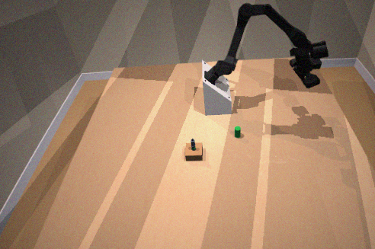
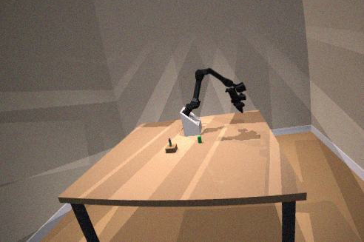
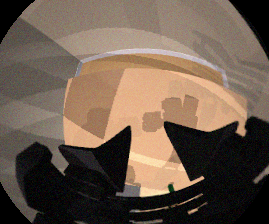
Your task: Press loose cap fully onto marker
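Observation:
The green cap [image 1: 238, 132] [image 2: 199, 139] stands upright on the table, to the right of the holder block; a bit of it shows at the bottom of the wrist view [image 3: 171, 188]. The dark marker [image 1: 193, 143] [image 2: 169, 141] stands upright in the brown holder block [image 1: 193, 157] [image 2: 171, 150], its top uncovered. My gripper [image 1: 312, 84] [image 2: 241, 111] [image 3: 147, 125] is open and empty, high above the right part of the table, well to the right of the cap and pointing down at a tilt. The fingertips stand apart with only table seen between them.
The pale grey arm base [image 1: 218, 103] [image 2: 191, 128] stands behind the cap and the holder block. The wooden table [image 1: 171, 211] [image 2: 148, 186] carries the arm's shadow at the right. Its front edge shows in the exterior view.

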`<state>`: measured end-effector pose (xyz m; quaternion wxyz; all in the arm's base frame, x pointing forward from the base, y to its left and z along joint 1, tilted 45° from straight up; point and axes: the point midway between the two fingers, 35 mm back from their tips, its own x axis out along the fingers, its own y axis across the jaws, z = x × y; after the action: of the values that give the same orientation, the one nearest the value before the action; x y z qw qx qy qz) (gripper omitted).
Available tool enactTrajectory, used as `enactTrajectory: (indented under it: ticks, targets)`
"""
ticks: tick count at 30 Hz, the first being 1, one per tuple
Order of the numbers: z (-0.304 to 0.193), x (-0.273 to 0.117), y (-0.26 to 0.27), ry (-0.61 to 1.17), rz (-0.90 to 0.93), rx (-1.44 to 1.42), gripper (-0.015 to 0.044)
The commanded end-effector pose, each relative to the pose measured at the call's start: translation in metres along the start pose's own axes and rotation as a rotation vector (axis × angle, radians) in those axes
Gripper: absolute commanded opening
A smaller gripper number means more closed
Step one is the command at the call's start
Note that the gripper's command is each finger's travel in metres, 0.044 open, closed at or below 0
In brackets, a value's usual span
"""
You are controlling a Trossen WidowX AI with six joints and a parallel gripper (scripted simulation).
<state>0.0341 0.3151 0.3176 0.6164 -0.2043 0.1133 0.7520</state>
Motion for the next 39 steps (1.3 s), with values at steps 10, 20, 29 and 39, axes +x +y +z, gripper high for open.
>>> enactTrajectory:
  ticks: [10,20,29,39]
  targets:
    - [-0.19,-0.015,-0.118,0.267,-0.252,1.03,0.0239]
    - [-0.318,-0.076,-0.125,0.181,-0.407,1.942,0.0239]
    - [-0.348,-0.094,-0.112,0.081,-0.425,2.262,0.0239]
    - [-0.358,-0.063,-0.114,0.08,-0.424,2.262,0.0239]
